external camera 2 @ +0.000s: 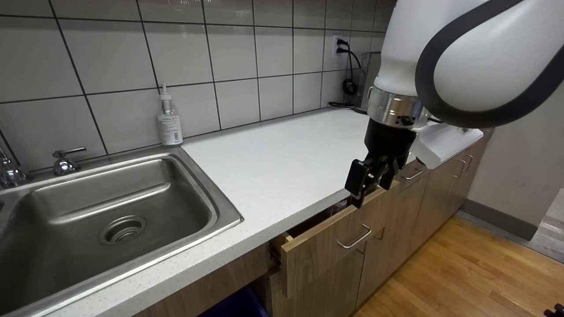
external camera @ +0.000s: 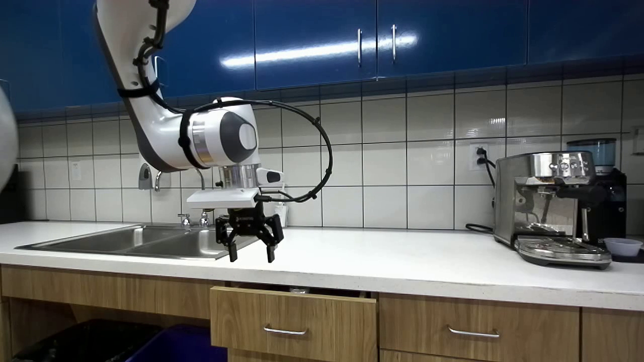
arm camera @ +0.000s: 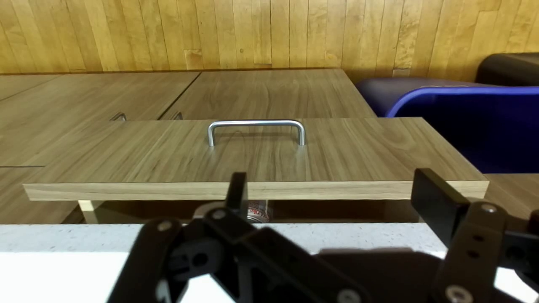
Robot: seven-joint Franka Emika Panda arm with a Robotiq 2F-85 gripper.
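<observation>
We judge approach to drawer (arm camera: 358,155) in hand, nothing gripped; fingers (external camera: 271,254) wide apart, above drawer, near edge of surface (external camera: 362,261); drawer partly pulled out beneath, can (arm camera: 257,213) inside; next move likely calls for lowering toward drawer, clear of edge

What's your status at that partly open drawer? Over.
Gripper open, nothing held. Wooden drawer partly out, red-lettered can inside. Countertop edge hides part of the drawer's interior in wrist view.
</observation>
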